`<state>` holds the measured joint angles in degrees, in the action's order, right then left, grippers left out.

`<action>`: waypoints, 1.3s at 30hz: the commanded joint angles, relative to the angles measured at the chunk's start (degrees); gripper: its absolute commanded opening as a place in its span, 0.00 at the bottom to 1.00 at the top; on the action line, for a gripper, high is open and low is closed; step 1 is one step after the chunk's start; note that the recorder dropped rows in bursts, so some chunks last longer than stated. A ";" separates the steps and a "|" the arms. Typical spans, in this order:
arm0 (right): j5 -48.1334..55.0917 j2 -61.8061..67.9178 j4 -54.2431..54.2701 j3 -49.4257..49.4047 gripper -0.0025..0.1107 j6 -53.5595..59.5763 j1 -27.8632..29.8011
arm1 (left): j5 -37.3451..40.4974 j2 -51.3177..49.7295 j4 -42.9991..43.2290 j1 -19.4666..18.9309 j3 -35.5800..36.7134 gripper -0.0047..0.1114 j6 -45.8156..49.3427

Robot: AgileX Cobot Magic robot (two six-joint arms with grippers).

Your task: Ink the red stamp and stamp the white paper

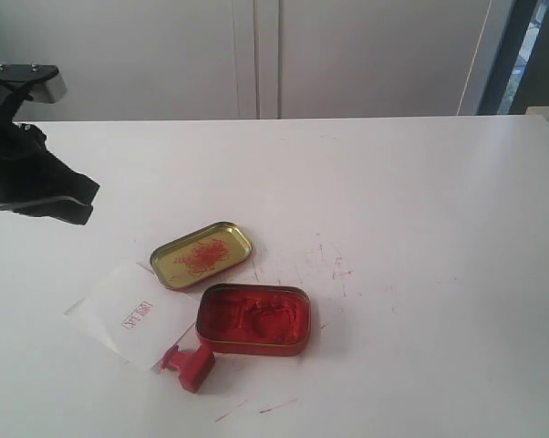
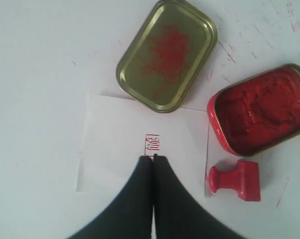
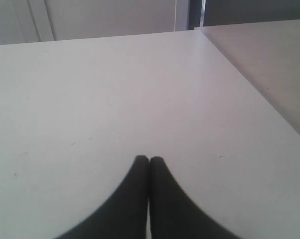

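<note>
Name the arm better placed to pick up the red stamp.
Left. The left gripper, shut, hangs over the white paper beside the red stamp; the right gripper faces only table.

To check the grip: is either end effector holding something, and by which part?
Nothing is held. The left end effector and the right end effector are both shut and empty; the red stamp lies beside the red tin.

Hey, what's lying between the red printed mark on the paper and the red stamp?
Nothing but a bare stretch of the white paper separates the printed mark from the red stamp; the left wrist view shows it best.
</note>
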<state>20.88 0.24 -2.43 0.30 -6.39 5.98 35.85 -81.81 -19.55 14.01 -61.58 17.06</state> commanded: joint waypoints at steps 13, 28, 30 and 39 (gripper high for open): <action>-0.84 -0.24 -0.12 -0.30 0.02 0.06 -0.23 | -3.89 5.78 8.76 -0.02 4.50 0.04 -0.54; -0.84 -0.24 -0.12 -0.30 0.02 0.06 -0.23 | -4.56 5.78 8.76 -0.02 4.50 0.04 -0.54; -0.84 -0.24 -0.12 -0.30 0.02 0.06 -0.23 | -4.56 5.78 8.76 -0.02 4.50 0.04 -0.54; -0.84 -0.24 -0.12 -0.30 0.02 0.06 -0.23 | -9.47 10.05 8.81 -0.15 9.38 0.04 -6.61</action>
<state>20.88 0.24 -2.43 0.30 -6.39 5.98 27.87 -74.17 -10.50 14.01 -55.02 13.28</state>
